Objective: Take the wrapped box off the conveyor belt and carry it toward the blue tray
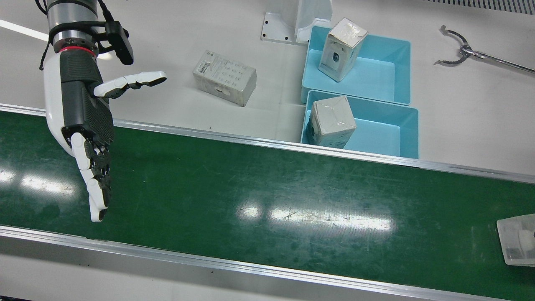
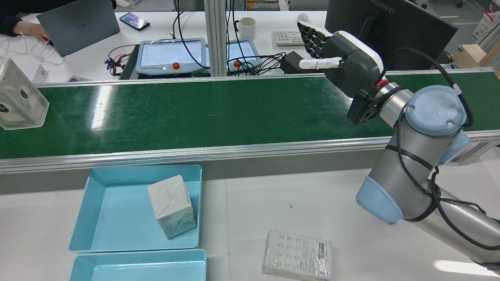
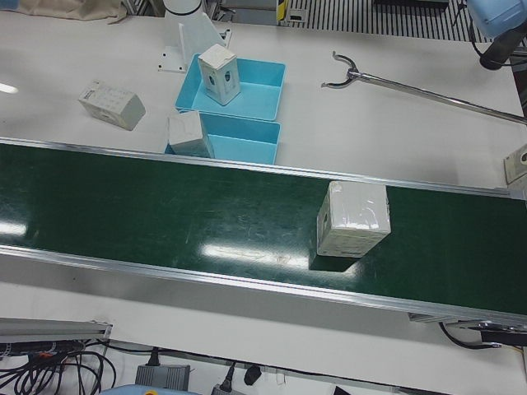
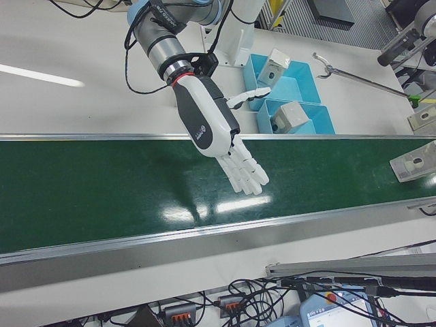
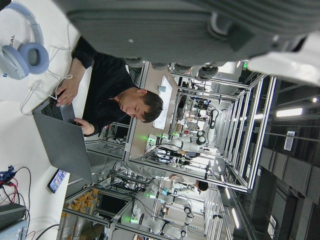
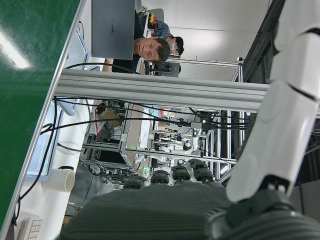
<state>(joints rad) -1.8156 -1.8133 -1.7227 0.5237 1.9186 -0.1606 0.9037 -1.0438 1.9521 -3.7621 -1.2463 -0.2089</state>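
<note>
The wrapped box (image 3: pixel 352 218) stands on the green conveyor belt (image 1: pixel 267 184), toward the robot's left end; it also shows at the edge of the front view (image 1: pixel 518 240) and the rear view (image 2: pixel 17 97). My right hand (image 1: pixel 83 121) hovers open over the belt's other end, far from the box, fingers stretched flat and thumb out sideways (image 4: pixel 218 129). Two blue trays (image 1: pixel 401 133) sit beside the belt, each holding a wrapped box (image 1: pixel 332 121). My left hand (image 5: pixel 165 25) shows only in its own view, off the table, holding nothing.
A wrapped box (image 1: pixel 225 77) lies on the white table near the trays. A metal grabber tool (image 1: pixel 459 48) rests at the far side. Beyond the belt are teach pendants (image 2: pixel 172 52), a monitor and a person at a laptop (image 2: pixel 78 23).
</note>
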